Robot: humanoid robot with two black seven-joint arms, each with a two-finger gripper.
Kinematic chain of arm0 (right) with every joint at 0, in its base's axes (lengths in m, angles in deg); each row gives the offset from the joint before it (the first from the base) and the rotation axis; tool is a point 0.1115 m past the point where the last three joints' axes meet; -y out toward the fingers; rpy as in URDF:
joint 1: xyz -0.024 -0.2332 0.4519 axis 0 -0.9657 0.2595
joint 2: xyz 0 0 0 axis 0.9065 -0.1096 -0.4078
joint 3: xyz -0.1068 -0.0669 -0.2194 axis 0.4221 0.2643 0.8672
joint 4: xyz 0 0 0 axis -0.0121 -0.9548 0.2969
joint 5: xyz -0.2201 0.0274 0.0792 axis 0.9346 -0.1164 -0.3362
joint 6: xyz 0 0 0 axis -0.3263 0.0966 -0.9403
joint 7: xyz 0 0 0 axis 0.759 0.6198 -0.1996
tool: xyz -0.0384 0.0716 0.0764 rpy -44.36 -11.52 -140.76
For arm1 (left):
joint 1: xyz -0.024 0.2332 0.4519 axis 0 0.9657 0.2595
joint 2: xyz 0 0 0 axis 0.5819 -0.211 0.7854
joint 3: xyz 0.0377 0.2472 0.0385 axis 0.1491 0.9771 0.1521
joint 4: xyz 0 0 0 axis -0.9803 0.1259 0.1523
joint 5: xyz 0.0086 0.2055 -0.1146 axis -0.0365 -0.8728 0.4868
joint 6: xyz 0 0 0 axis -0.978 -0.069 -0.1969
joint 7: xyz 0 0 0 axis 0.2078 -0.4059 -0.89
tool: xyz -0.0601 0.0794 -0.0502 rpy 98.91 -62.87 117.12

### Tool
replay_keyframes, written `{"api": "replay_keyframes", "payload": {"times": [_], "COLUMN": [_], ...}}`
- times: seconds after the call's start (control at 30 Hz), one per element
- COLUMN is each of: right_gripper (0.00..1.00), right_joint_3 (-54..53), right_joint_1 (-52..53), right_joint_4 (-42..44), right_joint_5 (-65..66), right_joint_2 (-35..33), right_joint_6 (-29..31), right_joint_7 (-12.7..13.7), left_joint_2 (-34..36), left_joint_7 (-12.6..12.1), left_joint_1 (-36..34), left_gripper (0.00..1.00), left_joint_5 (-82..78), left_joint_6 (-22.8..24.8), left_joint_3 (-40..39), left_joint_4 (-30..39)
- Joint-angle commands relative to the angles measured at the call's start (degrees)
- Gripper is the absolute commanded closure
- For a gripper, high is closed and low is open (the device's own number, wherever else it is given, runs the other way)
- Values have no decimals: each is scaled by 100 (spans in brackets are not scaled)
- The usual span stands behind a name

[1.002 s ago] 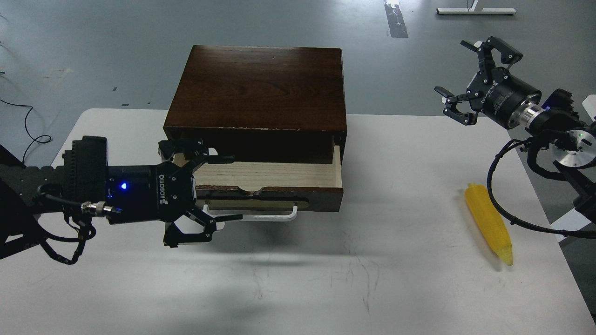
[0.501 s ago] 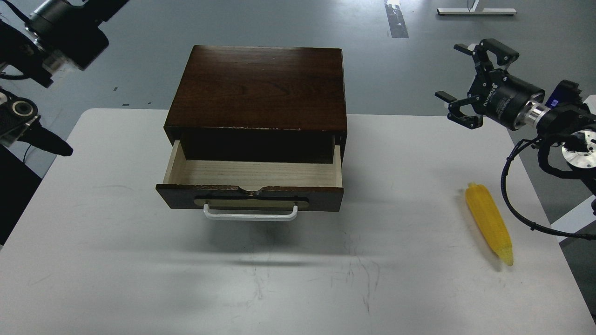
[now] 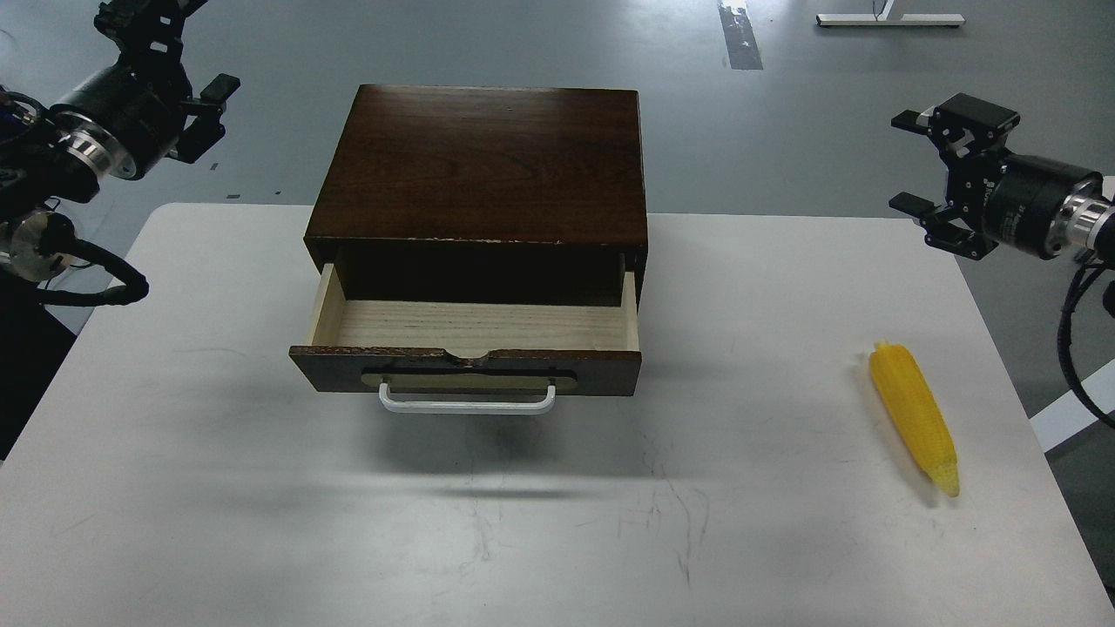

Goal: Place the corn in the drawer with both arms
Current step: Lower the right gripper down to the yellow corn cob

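Grey concrete floor with a strip of worn tape lies behind a white, scuffed rectangular table (image 3: 540, 540) that fills most of the head view. At the far left, raised over the floor beyond the table's back-left corner, the black left gripper (image 3: 187, 52) on its silver-jointed arm has its fingers spread apart and nothing between them; part of it is cut off by the top edge of the view. Well to the right of that gripper and lower stands a dark brown wooden box (image 3: 483, 165) with a glossy flat top, set on the back middle of the table. Out of its front, the single wide drawer (image 3: 475, 335) is pulled open, showing a pale wood floor and side walls with nothing lying inside; its dark front panel carries a brass plate and a white bar handle (image 3: 468, 402). Far to the right of the drawer, near the table's right edge, the bright yellow tapered plastic-looking corn cob (image 3: 915, 418) lies flat on the table, its narrow tip pointing toward the near edge. Above and behind the corn, clear of it and off the back-right corner, the black right gripper (image 3: 928, 170) hangs with its fingers wide apart, holding nothing.
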Motion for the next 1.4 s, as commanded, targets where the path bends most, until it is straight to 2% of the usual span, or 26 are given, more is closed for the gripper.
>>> {"api": "replay_keyframes", "payload": {"times": [0.0,0.27,0.37,0.5,0.7,0.87,0.97,1.07,1.27,1.37], "right_gripper": [2,2,2,3,4,7,8,8,10,15], "right_joint_3": [163,295,664,1217,1772,2141,2273,2466,2686,2835], "right_joint_1": [1,-8,-8,-17,-35,-43,-61,-87,-96,-105], "right_joint_4": [-973,-1960,-1978,-1943,-1636,-1398,-1135,-925,-748,-721], "right_joint_5": [1667,2514,3234,4307,4353,4353,4370,4405,4467,4502], "right_joint_2": [-754,-1853,-1907,-1855,-1600,-1249,-986,-783,-527,-457], "right_joint_6": [-2,-2,-2,-2,-525,-692,-867,-1078,-1123,-1175], "right_joint_7": [-115,-160,-151,-107,148,174,174,174,174,174], "left_joint_2": [-28,-63,-72,-37,-19,-10,7,7,7,7], "left_joint_7": [-156,-121,-95,-86,-86,-51,55,55,55,64], "left_joint_1": [135,179,179,179,179,179,179,179,170,170], "left_gripper": [2,2,2,2,2,2,2,2,2,2], "left_joint_5": [225,287,287,287,287,270,261,243,208,199], "left_joint_6": [203,248,239,248,248,239,239,239,257,266], "left_joint_3": [-6,-6,-6,-32,-59,-59,-59,-59,-50,-59], "left_joint_4": [-4,-100,-135,-135,-127,-127,-127,-127,-127,-127]}}
